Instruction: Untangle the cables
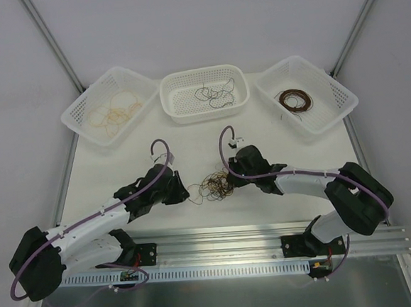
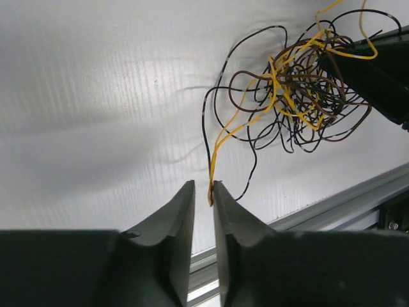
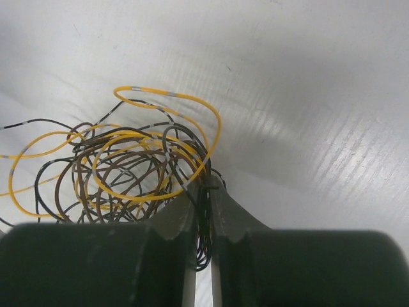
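Note:
A tangle of thin yellow, black and brown cables (image 1: pixel 215 187) lies on the white table between my two grippers. My left gripper (image 1: pixel 188 195) is at its left side. In the left wrist view its jaws (image 2: pixel 203 190) stand a narrow gap apart. The end of a yellow cable (image 2: pixel 220 144) hangs between the tips against the right finger, stretched out from the tangle (image 2: pixel 300 83). My right gripper (image 1: pixel 230 182) is at the tangle's right edge. In the right wrist view it (image 3: pixel 202 188) is shut on a few black strands of the tangle (image 3: pixel 121 173).
Three white baskets stand along the far side. The left basket (image 1: pixel 74 117) holds yellow-tan cables, the middle basket (image 1: pixel 203 72) black ones, the right basket (image 1: pixel 344 100) dark brown ones. An aluminium rail (image 1: pixel 219 241) runs along the near edge behind the arms.

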`<state>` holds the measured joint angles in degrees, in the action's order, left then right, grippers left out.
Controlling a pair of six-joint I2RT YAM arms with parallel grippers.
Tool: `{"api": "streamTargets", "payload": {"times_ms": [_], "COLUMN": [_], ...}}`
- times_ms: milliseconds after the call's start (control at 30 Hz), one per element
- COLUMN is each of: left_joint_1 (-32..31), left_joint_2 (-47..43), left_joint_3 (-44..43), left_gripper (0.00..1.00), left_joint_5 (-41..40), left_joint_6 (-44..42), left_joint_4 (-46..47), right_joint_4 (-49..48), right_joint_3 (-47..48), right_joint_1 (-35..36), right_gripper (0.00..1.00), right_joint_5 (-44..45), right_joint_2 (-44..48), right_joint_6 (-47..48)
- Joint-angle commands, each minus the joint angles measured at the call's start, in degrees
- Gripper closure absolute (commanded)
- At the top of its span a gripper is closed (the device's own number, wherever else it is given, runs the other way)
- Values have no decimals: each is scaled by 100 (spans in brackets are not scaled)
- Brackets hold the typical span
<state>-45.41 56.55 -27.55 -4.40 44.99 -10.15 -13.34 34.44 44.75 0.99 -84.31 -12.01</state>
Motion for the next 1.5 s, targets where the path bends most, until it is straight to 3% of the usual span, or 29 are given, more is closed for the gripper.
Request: {"api": "streamTargets", "payload": {"times_ms": [0,167,267,500,633,900,1300,1467], "left_joint_1": [-29,-21,-21,-21,-21,32,401,427], "left_joint_2": [-31,5,-39,329,908,1648,2587,2966], "left_joint_3": [-311,-1014,-1436,-2087,-2009,-1789,-1683,-1824], "left_gripper": [79,24,18,24,30,39,49,60], "left_joint_5": [254,879,898,818,652,115,1073,1231], "left_joint_6": [-464,-1238,-1510,-1784,-1231,-1212,-1687,-1696], "left_joint_4": [-31,-197,-469,-698,-690,-558,285,330], "right_joint_4": [524,947,1141,1308,1308,1229,1079,1053], "right_joint_3": [344,590,670,784,793,661,564,529], "right_joint_1": [42,200,279,385,394,412,420,420], "right_gripper": [94,95,95,95,95,95,95,95], "right_joint_5": [-55,-47,41,94,112,-29,-275,-310], "right_joint_2": [196,371,459,670,758,855,952,996], "right_joint_6": [559,946,1060,1175,1148,1175,1175,1175]}}
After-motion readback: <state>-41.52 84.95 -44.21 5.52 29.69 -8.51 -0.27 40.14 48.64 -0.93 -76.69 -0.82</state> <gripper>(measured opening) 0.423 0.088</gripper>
